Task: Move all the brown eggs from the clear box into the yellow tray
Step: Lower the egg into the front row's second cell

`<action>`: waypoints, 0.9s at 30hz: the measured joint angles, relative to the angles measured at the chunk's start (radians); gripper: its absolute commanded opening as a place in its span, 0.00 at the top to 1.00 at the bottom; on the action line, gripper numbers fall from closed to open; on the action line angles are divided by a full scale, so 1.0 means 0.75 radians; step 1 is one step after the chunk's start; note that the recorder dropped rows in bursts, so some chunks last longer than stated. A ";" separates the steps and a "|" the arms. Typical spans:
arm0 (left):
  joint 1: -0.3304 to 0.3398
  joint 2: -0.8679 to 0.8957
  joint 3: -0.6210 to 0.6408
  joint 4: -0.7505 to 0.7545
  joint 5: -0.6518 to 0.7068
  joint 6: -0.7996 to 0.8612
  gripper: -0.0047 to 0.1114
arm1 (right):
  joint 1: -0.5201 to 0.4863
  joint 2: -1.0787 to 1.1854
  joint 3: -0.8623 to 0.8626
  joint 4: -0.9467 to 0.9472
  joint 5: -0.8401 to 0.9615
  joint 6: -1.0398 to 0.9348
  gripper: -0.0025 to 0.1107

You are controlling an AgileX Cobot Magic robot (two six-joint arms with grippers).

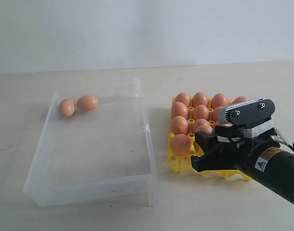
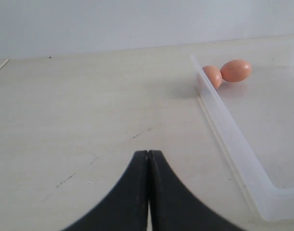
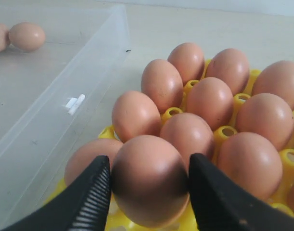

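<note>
Right fingers (image 3: 89,197) clamp a brown egg (image 3: 149,180) over the yellow tray (image 1: 174,163), left fingers (image 2: 132,192) shut empty; next should be seating it, then the clear box's (image 1: 89,190) ten-o'clock pair (image 1: 77,106).

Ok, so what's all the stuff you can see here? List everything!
box: one, clear, left on the table.
eggs in box: two, brown, side by side in the far left corner.
tray: one, yellow, right of the box.
eggs in tray: at least ten showing, brown, in cups; the arm may hide more.
held egg: one, brown, over the tray's near side.
table: one, pale, under everything.
left gripper: black, shut, empty, over bare table beside the box.
right gripper: black, closed on the held egg.
</note>
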 measured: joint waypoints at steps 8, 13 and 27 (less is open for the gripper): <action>0.000 0.000 0.000 0.000 0.000 0.000 0.96 | 0.000 0.061 0.000 -0.003 -0.045 0.009 0.98; 0.000 0.000 0.000 0.000 0.000 0.000 0.96 | 0.000 0.093 -0.014 -0.003 -0.054 0.009 0.98; 0.000 0.000 0.000 0.000 0.000 0.000 0.96 | 0.000 0.111 -0.044 0.052 -0.054 0.009 0.98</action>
